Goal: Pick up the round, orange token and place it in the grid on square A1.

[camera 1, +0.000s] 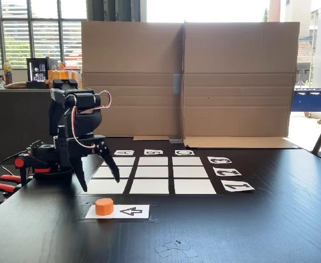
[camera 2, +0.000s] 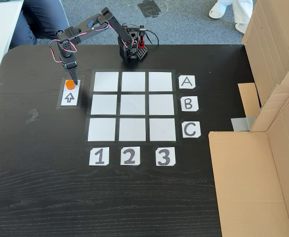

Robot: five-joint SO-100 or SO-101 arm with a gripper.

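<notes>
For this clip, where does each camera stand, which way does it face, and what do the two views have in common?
A fixed view: low at the table edge, facing across the grid toward a cardboard wall; the arm stands left, gripper open above the token.
A fixed view: high above, looking down, number labels nearest; the arm reaches from the far edge, gripper over the token.
Shared: token on the arrow card, grid, arm, cardboard.
</notes>
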